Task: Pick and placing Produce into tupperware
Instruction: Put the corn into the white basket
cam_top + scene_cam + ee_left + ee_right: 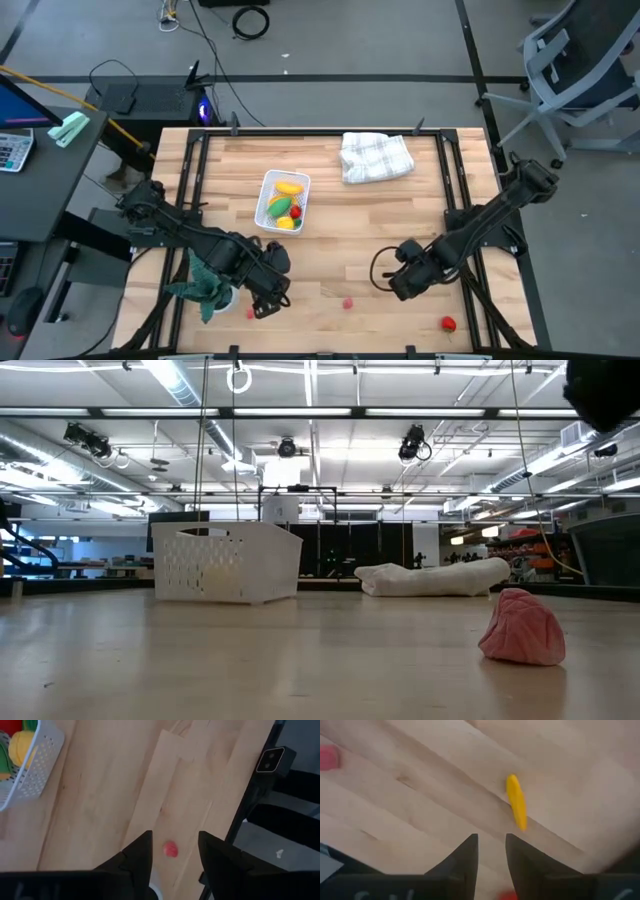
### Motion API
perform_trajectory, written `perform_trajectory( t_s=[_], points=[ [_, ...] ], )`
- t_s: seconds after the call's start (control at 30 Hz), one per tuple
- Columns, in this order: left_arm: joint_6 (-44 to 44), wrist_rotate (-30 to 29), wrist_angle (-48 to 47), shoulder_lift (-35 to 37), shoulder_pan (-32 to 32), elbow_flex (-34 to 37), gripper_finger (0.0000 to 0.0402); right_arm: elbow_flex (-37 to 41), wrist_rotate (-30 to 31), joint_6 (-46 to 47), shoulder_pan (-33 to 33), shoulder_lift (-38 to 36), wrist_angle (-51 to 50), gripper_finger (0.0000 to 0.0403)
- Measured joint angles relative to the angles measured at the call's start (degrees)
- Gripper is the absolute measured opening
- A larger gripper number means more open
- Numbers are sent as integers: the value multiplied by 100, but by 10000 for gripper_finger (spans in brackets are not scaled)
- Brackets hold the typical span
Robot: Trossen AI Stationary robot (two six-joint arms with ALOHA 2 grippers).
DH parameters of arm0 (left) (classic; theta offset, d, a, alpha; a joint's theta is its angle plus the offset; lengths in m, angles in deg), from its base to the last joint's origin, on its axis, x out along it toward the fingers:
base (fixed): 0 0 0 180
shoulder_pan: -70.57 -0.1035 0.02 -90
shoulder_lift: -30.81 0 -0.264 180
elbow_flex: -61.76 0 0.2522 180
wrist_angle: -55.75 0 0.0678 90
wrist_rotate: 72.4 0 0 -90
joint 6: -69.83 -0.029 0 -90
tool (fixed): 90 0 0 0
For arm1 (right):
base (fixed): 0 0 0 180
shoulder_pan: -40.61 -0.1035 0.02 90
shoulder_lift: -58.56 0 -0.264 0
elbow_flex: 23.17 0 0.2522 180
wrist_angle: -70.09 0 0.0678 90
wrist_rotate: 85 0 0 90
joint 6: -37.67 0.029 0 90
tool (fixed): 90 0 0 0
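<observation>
The tupperware, a white, round-cornered basket of perforated plastic, sits left of centre toward the far half of the table, and it already holds several smooth toy pieces, a yellow one, a green one and a bit of red, so the sorting looks partly done; the produce left outside lies along the near edge, a small pink piece near the middle, a red piece toward the near right, and another small red bit just beside the left gripper; in the low view the pink piece shows a soft, ridged, rounded form; the left gripper hovers well up at the near left, fingers parted and empty, the pink piece framed between them in its wrist view, which suggests it is lining up on that piece; the right gripper waits near the right, its fingers only narrowly apart and holding nothing, a slim yellow piece lying on the pale wood ahead of it; a folded checked cloth rests at the far side, and a leafy plant in a white pot stands under the left arm.
</observation>
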Motion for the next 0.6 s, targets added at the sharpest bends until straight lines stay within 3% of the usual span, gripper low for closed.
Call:
perform_trajectory(
  t_s=[0.2, 0.6],
  points=[
    [-133, -1, -2, 0, 0, -1, 163, 755, -81, -76, 3, 0, 643, 107],
    [161, -36, 9, 0, -7, -1, 162, 1304, -274, -316, -69, 0, 1280, 107]
  ],
)
